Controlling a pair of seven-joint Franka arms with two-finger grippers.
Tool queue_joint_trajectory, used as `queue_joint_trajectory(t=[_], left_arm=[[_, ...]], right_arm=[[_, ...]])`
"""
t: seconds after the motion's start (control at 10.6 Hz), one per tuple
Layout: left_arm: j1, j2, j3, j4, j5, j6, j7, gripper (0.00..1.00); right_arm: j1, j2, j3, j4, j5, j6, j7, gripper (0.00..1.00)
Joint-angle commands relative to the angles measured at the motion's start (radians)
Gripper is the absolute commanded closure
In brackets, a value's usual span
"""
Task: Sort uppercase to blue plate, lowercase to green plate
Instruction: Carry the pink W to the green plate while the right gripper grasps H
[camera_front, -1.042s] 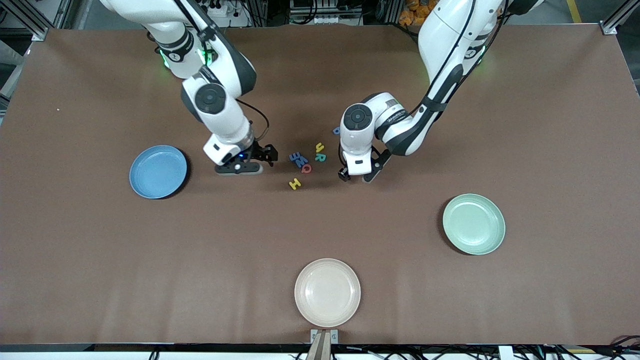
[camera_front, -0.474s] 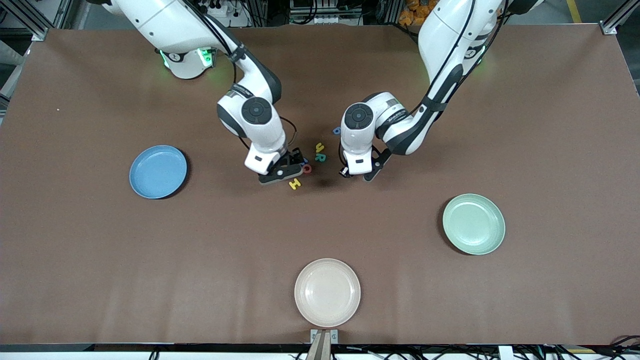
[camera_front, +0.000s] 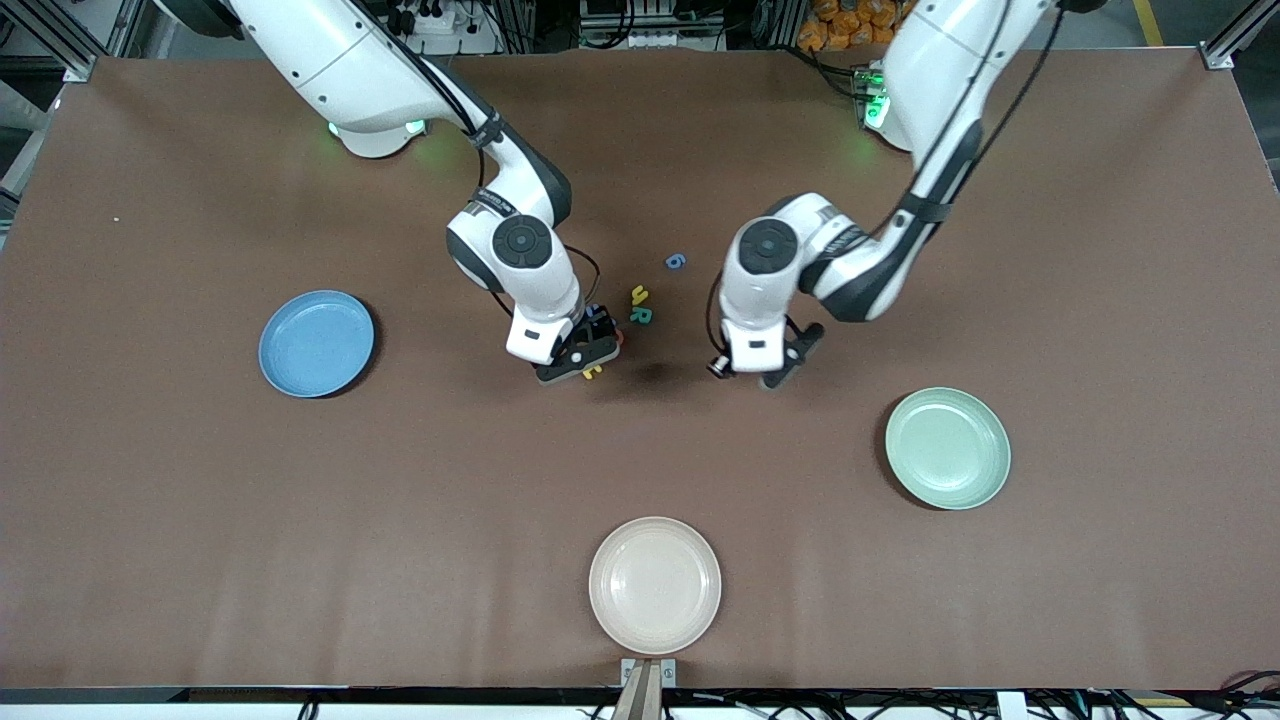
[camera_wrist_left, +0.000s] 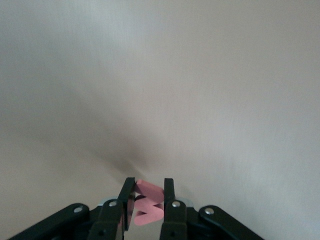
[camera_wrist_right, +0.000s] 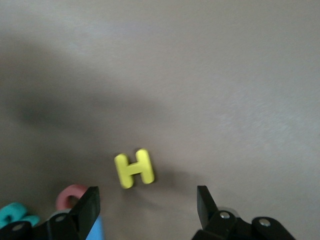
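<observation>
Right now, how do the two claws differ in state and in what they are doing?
The left claw is shut on the pink w; the right claw is open and holds nothing. The left claw is above bare table, toward the green plate; the right claw is down at the letter cluster, its fingers either side of the yellow H. Both point down at the table.

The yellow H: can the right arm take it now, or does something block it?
Probably yes. The right gripper is open over the yellow H, which lies flat with bare table around it. The red Q sits close beside it but apart, so it should not hinder the fingers.
</observation>
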Motion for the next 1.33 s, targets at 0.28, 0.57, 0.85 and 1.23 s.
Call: queue_joint_trajectory(t=[0.28, 0.57, 0.85, 1.23], left_arm=[[0.308, -0.063, 0.009, -0.014, -0.051, -0.094, 0.876, 1.0], [0.324, -0.068, 0.119, -0.012, -0.116, -0.109, 1.197, 1.0], [0.324, -0.047, 0.19, 0.006, -0.119, -0.109, 1.436, 1.0], [0.317, -0.057, 0.194, 0.037, -0.165, -0.136, 1.509, 0.0]], right_arm=[[0.054, 0.064, -0.046, 0.031, -0.02, 0.078, -0.029, 0.21], [0.076, 0.075, -0.06, 0.048, -0.02, 0.078, -0.03, 0.23], [0.094, 0.09, -0.076, 0.074, -0.028, 0.078, -0.061, 0.28], [0.113, 0.098, -0.099, 0.083, -0.029, 0.078, -0.092, 0.31]])
